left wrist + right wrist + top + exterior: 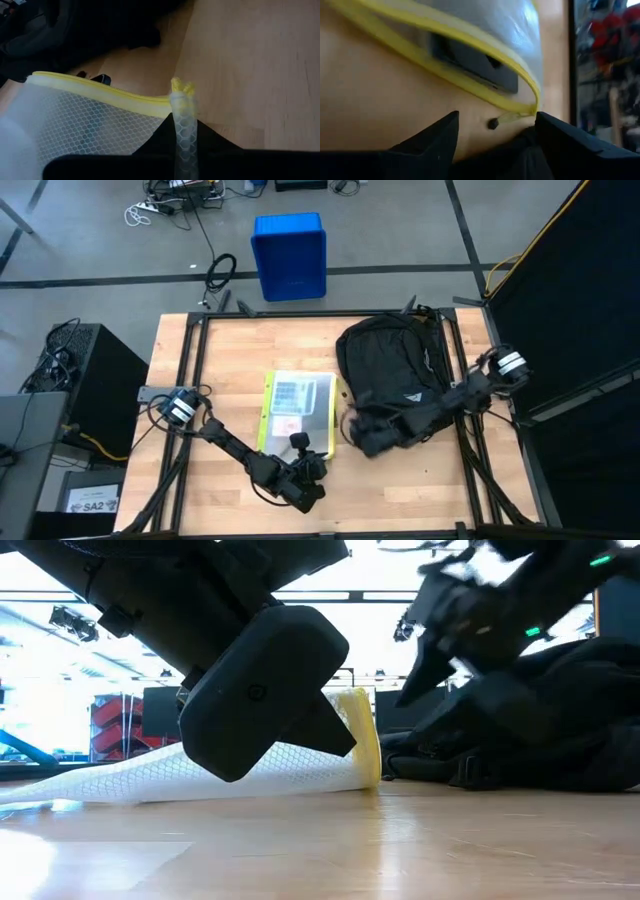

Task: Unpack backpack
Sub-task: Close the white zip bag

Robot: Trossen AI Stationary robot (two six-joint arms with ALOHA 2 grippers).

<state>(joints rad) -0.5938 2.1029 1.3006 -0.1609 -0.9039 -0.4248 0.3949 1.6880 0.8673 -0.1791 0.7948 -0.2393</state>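
— Where do we stand with the backpack (390, 375)?

— It lies on the right half of the table (200, 480), toward the far edge, its white logo facing up. Just beside it on the left is a clear mesh pouch with a yellow zip edge (295, 412), already on the wood with its mouth held open, so we judge one item is out.

— And our grippers?

— The left gripper (182, 150) is shut on a corner of the pouch; in the left wrist view the mesh strip and its yellow end stand pinched between the fingers. The right gripper (495, 137) has its fingers spread wide and empty, low at the backpack's near edge, right beside the pouch's yellow border.

— So what makes this step go well?

— We judge the pouch should be set clear of the bag first, so the left arm lets go well away from the opening. Then the right gripper needs a firm flap or zipper edge, not loose strap, which would slip or drag the whole bag.

— Can we see the opening?

— Not clearly; the black fabric hides it, so we go slowly.

— Any risk?

— The two arms work close together near the pouch; we keep them apart.
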